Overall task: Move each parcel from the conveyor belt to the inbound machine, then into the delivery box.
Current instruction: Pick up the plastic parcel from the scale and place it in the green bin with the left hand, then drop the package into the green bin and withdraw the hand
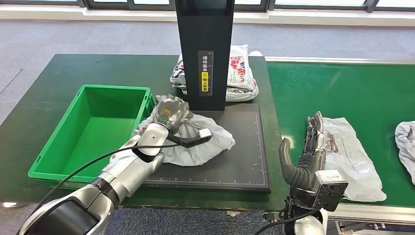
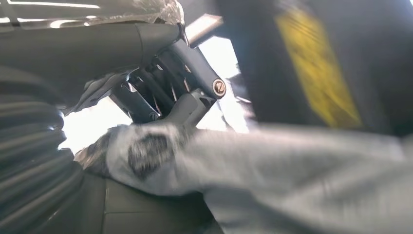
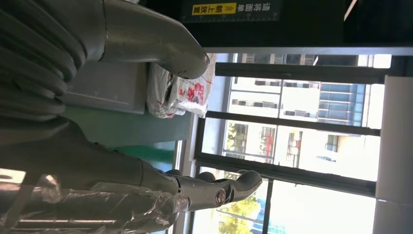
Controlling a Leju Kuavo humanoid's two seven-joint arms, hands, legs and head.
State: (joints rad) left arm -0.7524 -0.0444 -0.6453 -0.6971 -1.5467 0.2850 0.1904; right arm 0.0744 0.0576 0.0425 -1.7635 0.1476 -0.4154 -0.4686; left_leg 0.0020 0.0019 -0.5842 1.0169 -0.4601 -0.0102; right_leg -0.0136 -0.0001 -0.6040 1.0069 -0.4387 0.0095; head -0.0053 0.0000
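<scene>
Parcel, grey: soft crumpled bag held up above the black plate of the inbound machine, at the foot of its dark upright column. Long axis runs roughly nine to three o'clock across the plate.

Left robot hand: set on the parcel's ten o'clock end, fingers curled into the bag; the blurred wrist view suggests a grip on the fabric, though the contact itself is hard to make out.

Delivery box, green: sits at nine o'clock from the parcel, just beside the plate on the bench. The lift under way likely carries the bag that way; the left arm is the nearer one.

Right robot hand: held upright at the edge of the conveyor belt, fingers extended and apart, holding nothing.

Parcel, white: flat on the belt at three o'clock from the right robot hand, close by.

Further parcels: one cut off by the frame edge; printed one partly hidden behind the column.
</scene>
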